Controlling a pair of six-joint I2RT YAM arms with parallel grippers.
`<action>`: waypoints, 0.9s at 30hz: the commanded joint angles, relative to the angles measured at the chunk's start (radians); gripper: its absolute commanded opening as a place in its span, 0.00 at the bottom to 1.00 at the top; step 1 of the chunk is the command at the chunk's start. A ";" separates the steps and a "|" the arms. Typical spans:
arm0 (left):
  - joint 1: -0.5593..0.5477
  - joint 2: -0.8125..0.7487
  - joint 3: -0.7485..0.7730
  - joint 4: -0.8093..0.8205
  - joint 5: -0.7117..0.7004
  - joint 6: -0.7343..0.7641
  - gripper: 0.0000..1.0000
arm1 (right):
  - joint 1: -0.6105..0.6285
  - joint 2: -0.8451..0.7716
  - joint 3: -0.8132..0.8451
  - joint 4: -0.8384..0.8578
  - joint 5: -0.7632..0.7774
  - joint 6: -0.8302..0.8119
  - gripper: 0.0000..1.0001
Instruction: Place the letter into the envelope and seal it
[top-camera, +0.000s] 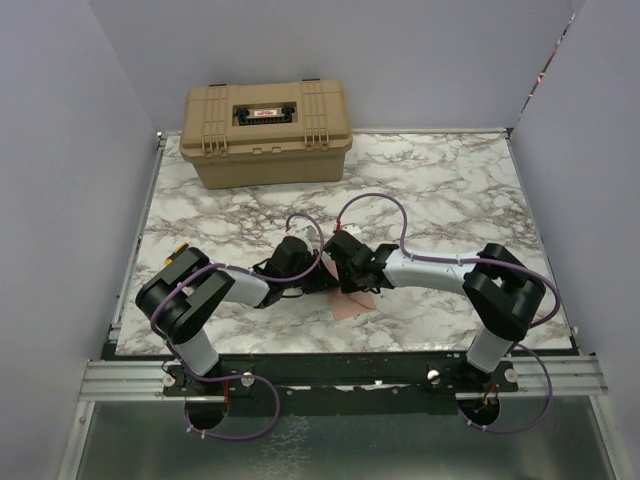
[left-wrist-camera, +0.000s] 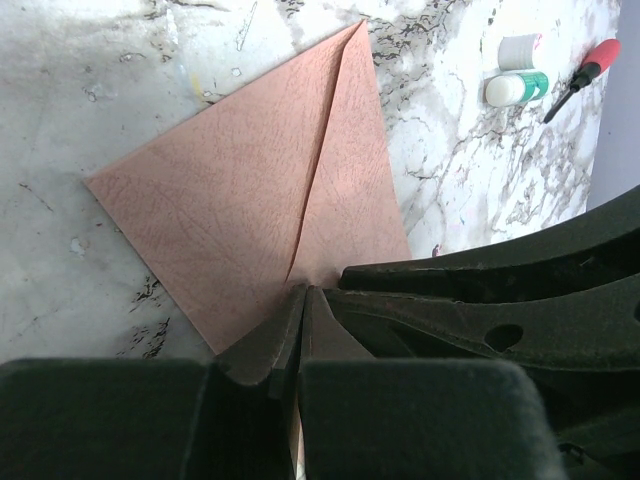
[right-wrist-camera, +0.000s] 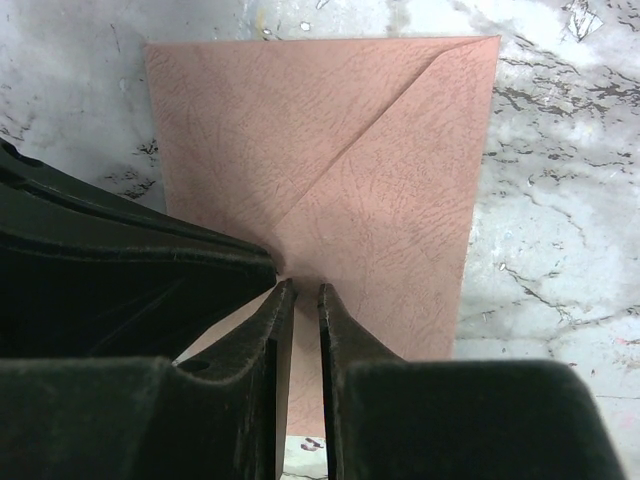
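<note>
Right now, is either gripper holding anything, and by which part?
Nothing looks held. The envelope lies flat. The left gripper, shut, seems to press on the tip of its flap, and the right gripper, slightly open above it, has nothing between its jaws.

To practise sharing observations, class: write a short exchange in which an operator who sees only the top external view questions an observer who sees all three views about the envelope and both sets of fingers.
Operator: I can barely see the envelope from above. Is its flap down?
Observer: Yes. The right wrist view shows the pointed flap folded flat over the body.
Operator: Are the left fingers parted?
Observer: No, they are pressed together, with their tips at the flap's point.
Operator: And the right fingers?
Observer: There is a slim gap between them and nothing held in it. Their tips are also by the flap's point.
</note>
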 joint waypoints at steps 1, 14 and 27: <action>0.013 0.027 -0.041 -0.127 -0.060 0.034 0.00 | 0.028 0.058 -0.056 -0.134 -0.053 0.018 0.16; 0.046 0.013 -0.056 -0.127 -0.044 0.044 0.00 | 0.029 -0.057 -0.087 -0.253 -0.052 -0.007 0.15; 0.051 0.017 -0.048 -0.127 -0.017 0.061 0.00 | 0.029 -0.027 0.058 -0.190 0.043 0.058 0.15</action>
